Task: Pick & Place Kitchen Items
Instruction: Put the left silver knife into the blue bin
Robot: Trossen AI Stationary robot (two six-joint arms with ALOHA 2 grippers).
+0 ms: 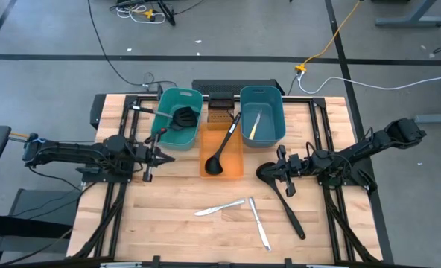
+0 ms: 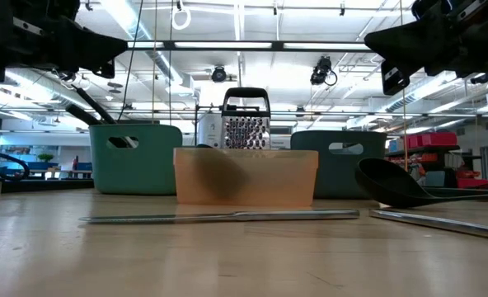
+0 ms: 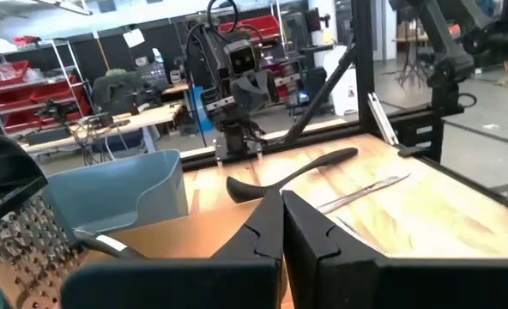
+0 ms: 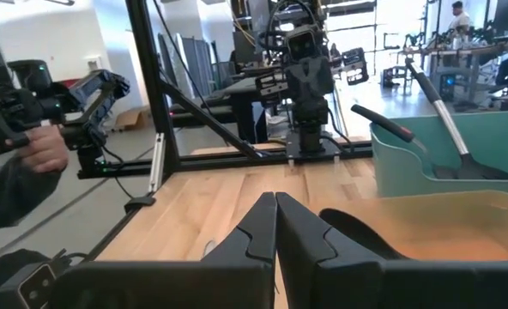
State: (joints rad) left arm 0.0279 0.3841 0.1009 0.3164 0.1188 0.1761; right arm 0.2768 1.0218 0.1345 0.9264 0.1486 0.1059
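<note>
While one black ladle point(image 1: 222, 145) lies slanted in the orange tub point(image 1: 239, 170), a black slotted spatula point(image 1: 182, 117) rests in the teal tub point(image 1: 161, 112) and a cream-handled knife point(image 1: 254, 124) in the blue tub point(image 1: 276, 112). Two silver table knives point(image 1: 219, 208) and another black ladle point(image 1: 284, 199) lie on the bench point(image 1: 176, 223). Left gripper point(image 1: 168, 157) and right gripper point(image 1: 271, 168) hover with fingers shut, holding nothing.
</note>
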